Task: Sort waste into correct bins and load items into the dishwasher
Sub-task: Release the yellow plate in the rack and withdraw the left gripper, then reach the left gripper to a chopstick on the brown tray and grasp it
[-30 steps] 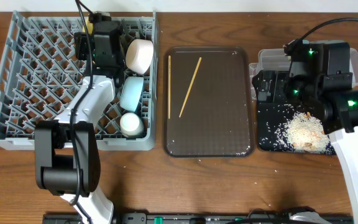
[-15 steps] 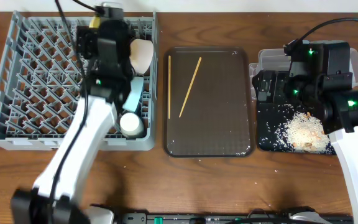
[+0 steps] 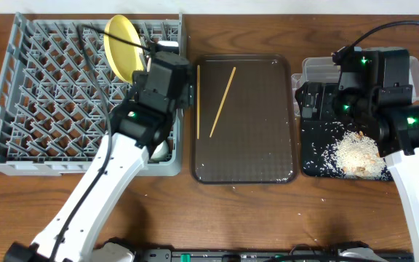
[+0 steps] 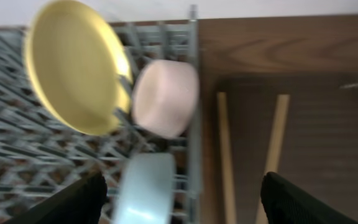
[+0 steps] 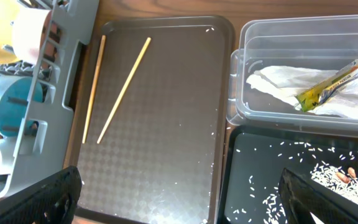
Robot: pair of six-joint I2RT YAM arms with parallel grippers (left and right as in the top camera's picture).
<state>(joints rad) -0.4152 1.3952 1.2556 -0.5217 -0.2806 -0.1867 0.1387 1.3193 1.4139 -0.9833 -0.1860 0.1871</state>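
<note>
Yellow plate [image 3: 123,46] on edge in grey rack [image 3: 42,94], two chopsticks [image 3: 222,102] lying on brown tray [image 3: 249,145], left claw [image 4: 188,202] apart and empty, right claw [image 5: 197,194] apart and empty.

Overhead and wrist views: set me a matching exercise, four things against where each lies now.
Things:
1. yellow plate
2. chopsticks
3. napkin
4. rice scraps

Places:
A. black tray
B. grey dish rack
C. clear tub
D. brown serving tray

Pairs: 1-B, 2-D, 3-C, 4-A.
</note>
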